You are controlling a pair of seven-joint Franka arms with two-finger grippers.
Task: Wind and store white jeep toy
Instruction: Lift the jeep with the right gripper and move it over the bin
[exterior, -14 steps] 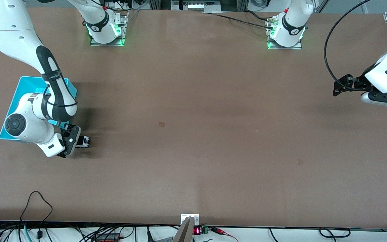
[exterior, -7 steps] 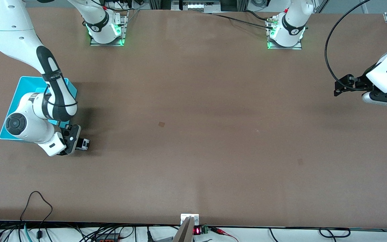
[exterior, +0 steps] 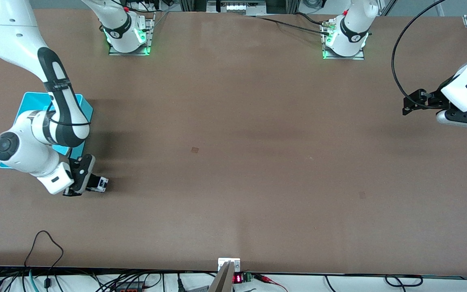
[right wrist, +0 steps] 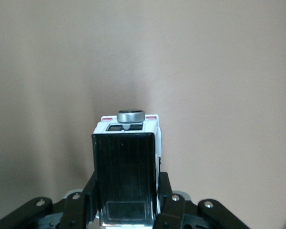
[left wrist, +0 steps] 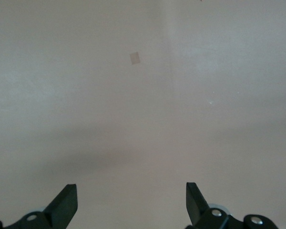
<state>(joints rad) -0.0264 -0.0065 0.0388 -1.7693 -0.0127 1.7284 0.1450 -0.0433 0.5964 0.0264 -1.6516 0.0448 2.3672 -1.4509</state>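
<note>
While the left arm waits at its own end of the brown table [exterior: 258, 121], the right arm bends down at the other end, and its black two-finger gripper [exterior: 91, 183] is clenched on the small white jeep toy with a black ribbed roof and silver trim [exterior: 100, 183]. Seen from the front, the white jeep toy is held up off the tabletop, just beside the turquoise plastic bin [exterior: 28, 103] and nearer to the front camera than that bin, past the bin's corner toward the table's middle. Much of the turquoise plastic bin is covered by the right arm's white and black links. Through the right wrist view, the white jeep toy [right wrist: 126, 176] stands between the two black fingers [right wrist: 168, 200], which press against its sides; its black roof faces the camera and a round silver spare-wheel cap shows at the end away from the gripper. Well apart from the turquoise plastic bin, the left gripper [exterior: 414, 105] hangs above bare tabletop, and the left wrist view shows its fingers [left wrist: 66, 202] spread wide with nothing between them
</note>
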